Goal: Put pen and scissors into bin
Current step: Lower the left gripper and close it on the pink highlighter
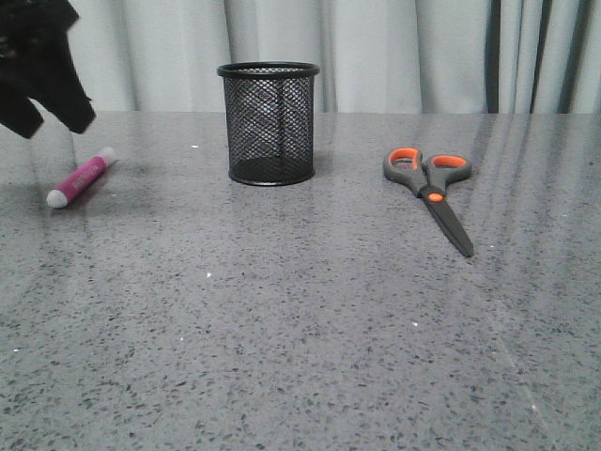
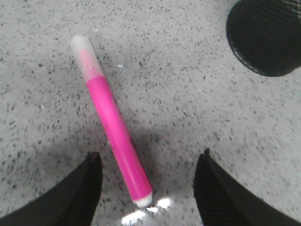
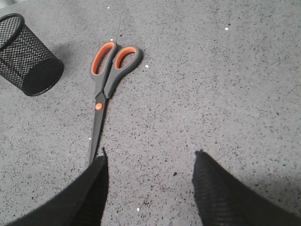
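The magenta pen (image 1: 83,177) lies flat on the table at the left; in the left wrist view the pen (image 2: 113,122) runs slantwise, its white end between my fingers. My left gripper (image 1: 52,120) hovers above the pen, open and empty, as the left wrist view (image 2: 148,160) also shows. The black mesh bin (image 1: 269,122) stands upright at the middle back. The grey and orange scissors (image 1: 432,188) lie closed to its right. In the right wrist view my right gripper (image 3: 149,157) is open and empty above the table, beside the blade tip of the scissors (image 3: 103,89).
The grey speckled table (image 1: 300,338) spreads wide in front. A pale curtain (image 1: 404,47) hangs behind the table's far edge. The bin also shows in the left wrist view (image 2: 265,37) and the right wrist view (image 3: 28,56). My right arm is out of the front view.
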